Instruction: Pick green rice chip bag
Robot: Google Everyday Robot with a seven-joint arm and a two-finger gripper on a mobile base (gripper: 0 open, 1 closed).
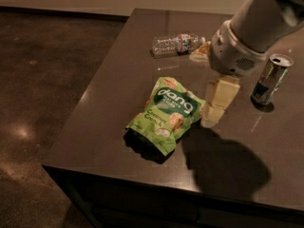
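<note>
The green rice chip bag [167,114] lies flat on the dark table [114,80], near its front left part, with the dark green "dang" oval facing up. My gripper [213,109] hangs from the white arm that comes in from the upper right. Its cream-coloured fingers point down just to the right of the bag's right edge, well above the table top. The gripper holds nothing.
A clear plastic water bottle [176,44] lies on its side at the back. My gripper's far finger shows beside it, partly behind my arm. A silver drink can [270,80] stands at the right. The table's left and front edges drop to the floor.
</note>
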